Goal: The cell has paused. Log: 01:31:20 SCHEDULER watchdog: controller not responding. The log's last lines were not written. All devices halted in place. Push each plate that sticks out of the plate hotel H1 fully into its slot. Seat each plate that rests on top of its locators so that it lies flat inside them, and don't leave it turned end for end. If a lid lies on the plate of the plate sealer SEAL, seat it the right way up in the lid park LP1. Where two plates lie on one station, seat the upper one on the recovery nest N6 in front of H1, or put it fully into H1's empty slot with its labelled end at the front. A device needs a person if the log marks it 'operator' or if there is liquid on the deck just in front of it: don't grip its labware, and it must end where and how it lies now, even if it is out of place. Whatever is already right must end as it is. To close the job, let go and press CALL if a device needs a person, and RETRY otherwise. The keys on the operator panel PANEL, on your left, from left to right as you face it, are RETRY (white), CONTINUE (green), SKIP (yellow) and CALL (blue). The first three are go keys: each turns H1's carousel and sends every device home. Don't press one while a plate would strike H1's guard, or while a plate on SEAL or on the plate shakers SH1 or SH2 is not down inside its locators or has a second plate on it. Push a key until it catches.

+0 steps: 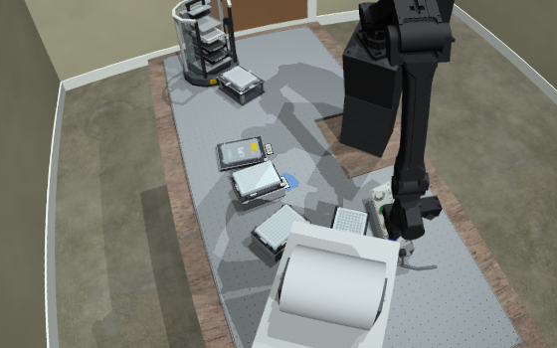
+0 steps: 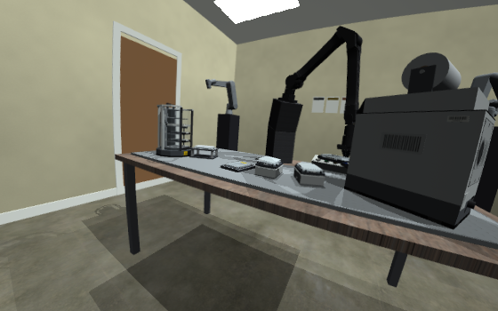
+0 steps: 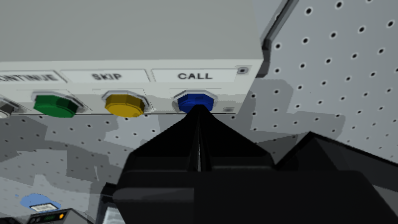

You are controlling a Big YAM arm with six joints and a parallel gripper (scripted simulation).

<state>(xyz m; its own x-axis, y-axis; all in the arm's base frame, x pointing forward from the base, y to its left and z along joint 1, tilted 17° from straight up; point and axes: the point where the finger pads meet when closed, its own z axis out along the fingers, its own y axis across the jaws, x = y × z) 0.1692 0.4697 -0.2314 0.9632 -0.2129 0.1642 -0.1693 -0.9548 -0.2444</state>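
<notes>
My gripper (image 3: 199,112) (image 1: 392,232) is shut and empty. Its tip touches the blue CALL key (image 3: 187,100) on the operator panel PANEL (image 3: 150,40) (image 1: 380,195). The yellow SKIP key (image 3: 125,104) and the green CONTINUE key (image 3: 54,105) sit to its left. The plate hotel H1 (image 1: 203,42) (image 2: 174,131) stands at the far end, with a plate on the nest N6 (image 1: 240,82) in front of it. A blue puddle (image 1: 290,181) (image 3: 36,201) lies beside a shaker whose plate (image 1: 257,180) sits askew.
The lid park (image 1: 240,153) holds a dark lid. A second shaker plate (image 1: 278,228) and the sealer's plate (image 1: 350,220) lie near the large sealer (image 1: 334,283) (image 2: 417,151). The arm's black base (image 1: 369,99) stands at the table's right.
</notes>
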